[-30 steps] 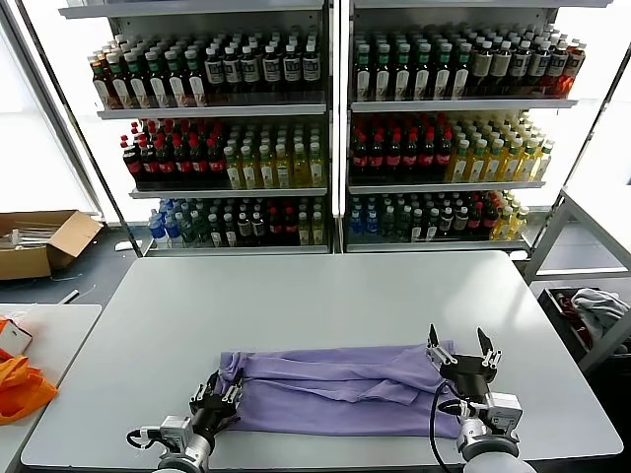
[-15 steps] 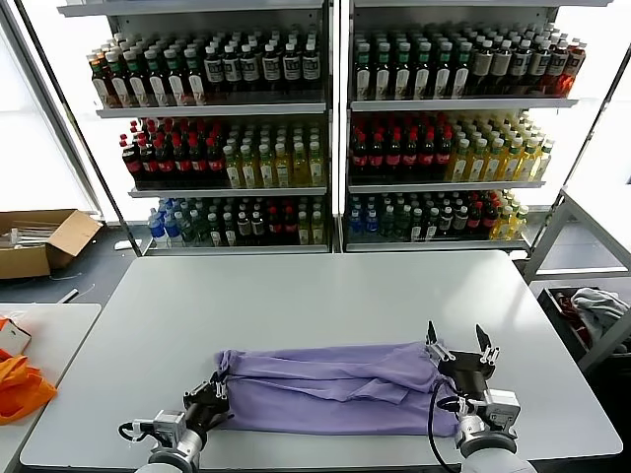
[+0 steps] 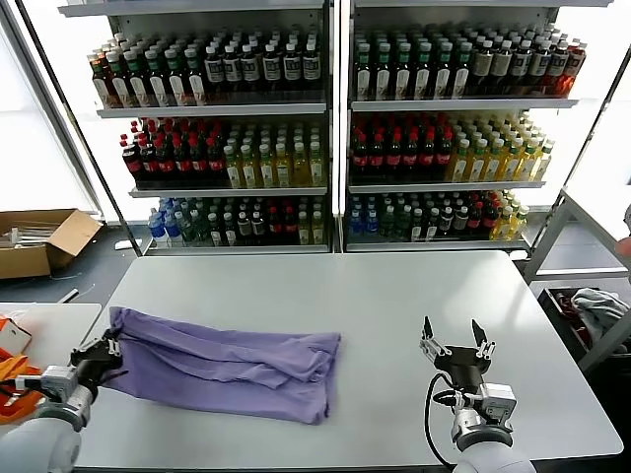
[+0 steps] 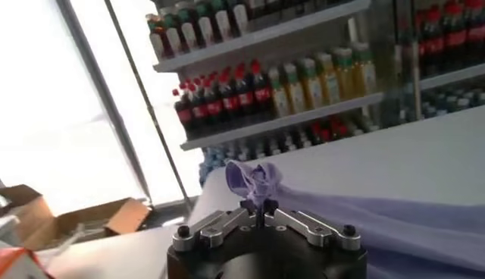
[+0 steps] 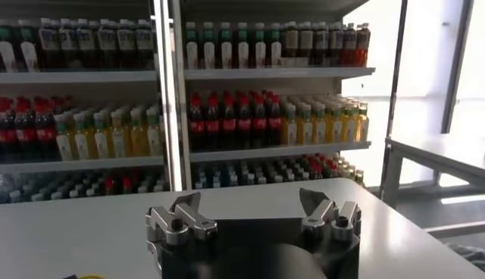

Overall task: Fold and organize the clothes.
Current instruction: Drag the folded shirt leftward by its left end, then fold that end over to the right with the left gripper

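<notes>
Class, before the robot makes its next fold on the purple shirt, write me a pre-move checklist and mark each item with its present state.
1. Left gripper has a firm hold on the lavender T-shirt: ok, shut on a bunched corner at the table's left edge.
2. Right gripper free to take a new grasp: ok, open, empty, above bare table.
3. Shirt fully supported by the table: not ok at the gripped corner, which is held up off the table at the edge.
4. Shirt lying flat: not ok, wrinkled, layers overlapping.
5. Right gripper near the fabric: not ok, well apart from the shirt's right end.
</notes>
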Available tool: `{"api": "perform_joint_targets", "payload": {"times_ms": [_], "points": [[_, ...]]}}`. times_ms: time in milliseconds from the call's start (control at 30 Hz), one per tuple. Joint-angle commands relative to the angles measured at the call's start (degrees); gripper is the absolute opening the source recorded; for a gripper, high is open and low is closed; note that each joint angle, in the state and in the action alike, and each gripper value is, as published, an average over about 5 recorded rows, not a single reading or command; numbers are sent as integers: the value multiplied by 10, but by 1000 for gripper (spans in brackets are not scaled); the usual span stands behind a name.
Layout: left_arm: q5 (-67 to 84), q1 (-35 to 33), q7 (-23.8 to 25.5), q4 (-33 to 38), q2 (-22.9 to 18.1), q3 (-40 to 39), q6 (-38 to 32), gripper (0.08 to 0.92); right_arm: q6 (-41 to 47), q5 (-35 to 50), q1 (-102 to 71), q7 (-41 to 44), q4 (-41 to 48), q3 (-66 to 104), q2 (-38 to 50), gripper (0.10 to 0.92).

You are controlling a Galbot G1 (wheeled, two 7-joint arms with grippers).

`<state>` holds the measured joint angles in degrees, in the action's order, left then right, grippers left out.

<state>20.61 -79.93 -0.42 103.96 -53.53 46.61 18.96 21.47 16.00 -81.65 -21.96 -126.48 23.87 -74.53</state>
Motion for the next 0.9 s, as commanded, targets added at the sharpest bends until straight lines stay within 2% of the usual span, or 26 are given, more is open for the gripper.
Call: {"api": "perform_joint_targets", "payload": {"times_ms": [33,200,400,533,700,900], "points": [[22,37,5,-55,117,59,6,102,1,-1,11,-5,0,-10,-8,823],[26,24,-7,28,21,-39,25,102,-2,-18,4,6,-8,-10,-10,823],[68,55,-45,99,-116,-149,57,102,7,-27,4,12,-23,-17,-3,823],[44,54,-50,122,-179,-212,66,102,10,-38,-5,8,-36,-27,-8,823],[3,73,-53,97,-214,-267,68,102,1,-53,-34,8,-49,-32,-24,823],[-22,80,-51,68,-216,-293,70,102,-10,-54,-51,8,-50,-29,-32,823]]}}
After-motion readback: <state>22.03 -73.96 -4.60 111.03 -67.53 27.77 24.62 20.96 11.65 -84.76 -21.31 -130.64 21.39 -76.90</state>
